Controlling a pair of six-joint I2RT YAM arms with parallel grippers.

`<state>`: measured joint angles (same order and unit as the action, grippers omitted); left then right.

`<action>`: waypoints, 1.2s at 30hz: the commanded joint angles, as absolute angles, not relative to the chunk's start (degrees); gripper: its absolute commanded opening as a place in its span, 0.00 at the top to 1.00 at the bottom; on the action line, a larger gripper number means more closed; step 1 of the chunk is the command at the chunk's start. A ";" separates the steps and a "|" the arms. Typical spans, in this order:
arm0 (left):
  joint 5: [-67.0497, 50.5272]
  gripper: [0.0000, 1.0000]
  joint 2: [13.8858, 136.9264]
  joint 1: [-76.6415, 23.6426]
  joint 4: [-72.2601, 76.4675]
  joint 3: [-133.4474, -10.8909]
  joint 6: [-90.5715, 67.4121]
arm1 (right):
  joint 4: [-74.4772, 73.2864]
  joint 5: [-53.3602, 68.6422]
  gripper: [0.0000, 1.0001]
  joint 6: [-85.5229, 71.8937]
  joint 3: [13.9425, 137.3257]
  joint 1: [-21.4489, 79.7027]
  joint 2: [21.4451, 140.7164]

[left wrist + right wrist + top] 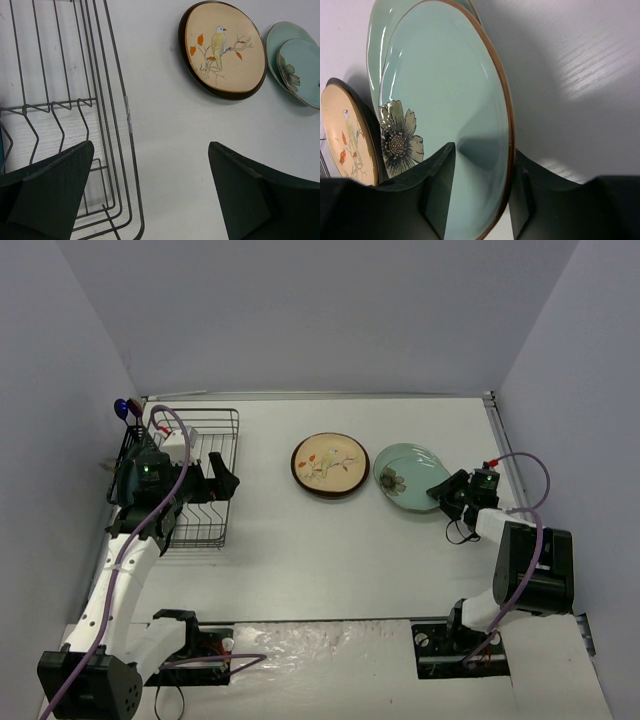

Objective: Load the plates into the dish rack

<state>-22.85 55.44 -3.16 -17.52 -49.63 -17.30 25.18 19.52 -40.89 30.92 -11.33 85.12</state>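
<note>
The black wire dish rack (pixel 236 440) stands at the left; its wires also show in the left wrist view (pixel 127 115). My left gripper (pixel 222 483) hangs open and empty over the rack's right edge (pixel 151 150). A cream bird plate with a dark brown rim (pixel 330 463) (pixel 225 47) lies flat at mid-table. At the right, a mint flower plate with a thin brown rim (pixel 403 482) (pixel 450 90) rests tilted on a pale mint plate (pixel 418 454) (pixel 376 45). My right gripper (pixel 442 492) (pixel 482 150) is closing on the flower plate's near rim. The dark teal plates are not clearly visible.
Grey walls enclose the table on three sides. A blue spoon and a reddish-brown spoon stand at the rack's back left corner. A teal sliver (pixel 1 150) shows at the left edge of the left wrist view. The right arm's base (pixel 430 639) stands near the right wall.
</note>
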 commanded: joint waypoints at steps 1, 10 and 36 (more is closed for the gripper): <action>-22.85 0.03 55.37 -2.81 -14.81 -51.86 -17.01 | 31.20 20.96 0.66 -41.93 30.85 -11.78 84.10; -23.08 0.03 55.63 -2.81 -14.80 -51.86 -17.10 | 30.27 22.57 1.00 -43.22 30.64 -12.18 80.31; -21.76 0.03 64.48 -25.07 2.58 -60.51 -44.87 | 66.79 46.57 1.00 -70.98 29.74 -2.07 64.92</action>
<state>-23.17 61.24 -20.10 -8.00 -54.59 -41.41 45.86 42.01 -62.63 28.58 -6.77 67.48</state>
